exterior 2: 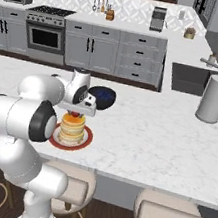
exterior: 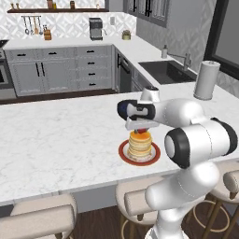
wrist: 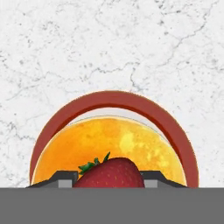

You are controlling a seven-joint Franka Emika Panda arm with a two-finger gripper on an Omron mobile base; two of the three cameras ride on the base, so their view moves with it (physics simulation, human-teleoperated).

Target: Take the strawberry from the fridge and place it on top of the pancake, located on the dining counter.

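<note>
Red, soft and light, the strawberry (wrist: 109, 173) sits pinched across its sides in the claw (wrist: 108, 180), just above the pancake (wrist: 109, 148), and likely bruises if squeezed harder.

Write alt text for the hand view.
A red strawberry sits between the end effector fingertips, directly above the orange-topped pancake. The pancake rests on a red-brown plate on the white marble dining counter.
</note>
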